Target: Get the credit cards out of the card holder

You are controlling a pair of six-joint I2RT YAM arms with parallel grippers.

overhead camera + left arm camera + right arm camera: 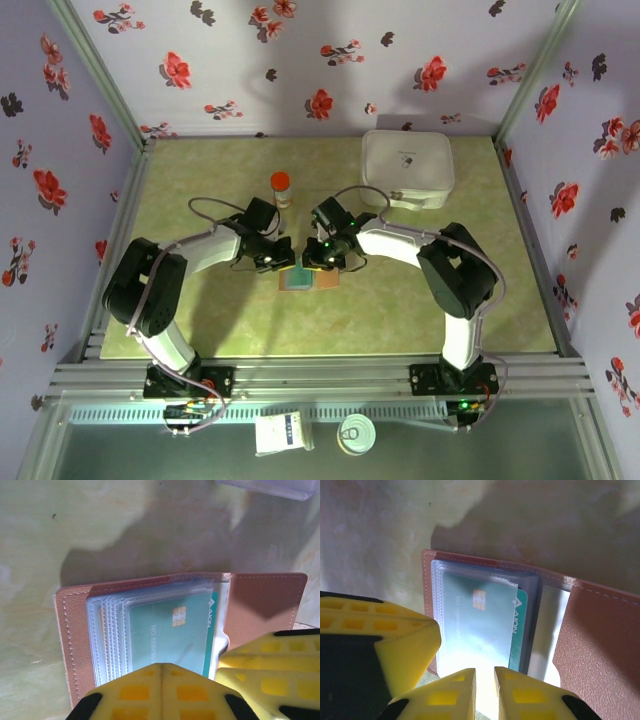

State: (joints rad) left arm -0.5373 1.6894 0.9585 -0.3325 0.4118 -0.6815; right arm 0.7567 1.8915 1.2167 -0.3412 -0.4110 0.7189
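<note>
The brown card holder (308,278) lies open on the green table between my two grippers. In the left wrist view its cover (75,630) frames a stack of clear sleeves, and the top sleeve holds a teal credit card (165,630) with a gold chip. My left gripper (162,666) is shut, its tips over the far part of the sleeves. The right wrist view shows the same card (475,625) poking out of its sleeve toward the cover flap (600,640). My right gripper (485,671) hovers over the sleeves' far edge with a narrow gap between its jaws.
A white rounded-square case (407,170) stands at the back right. An orange-capped small bottle (281,187) stands just behind the grippers. The two grippers, left (283,262) and right (322,262), are almost touching. Flowered walls enclose the table on three sides.
</note>
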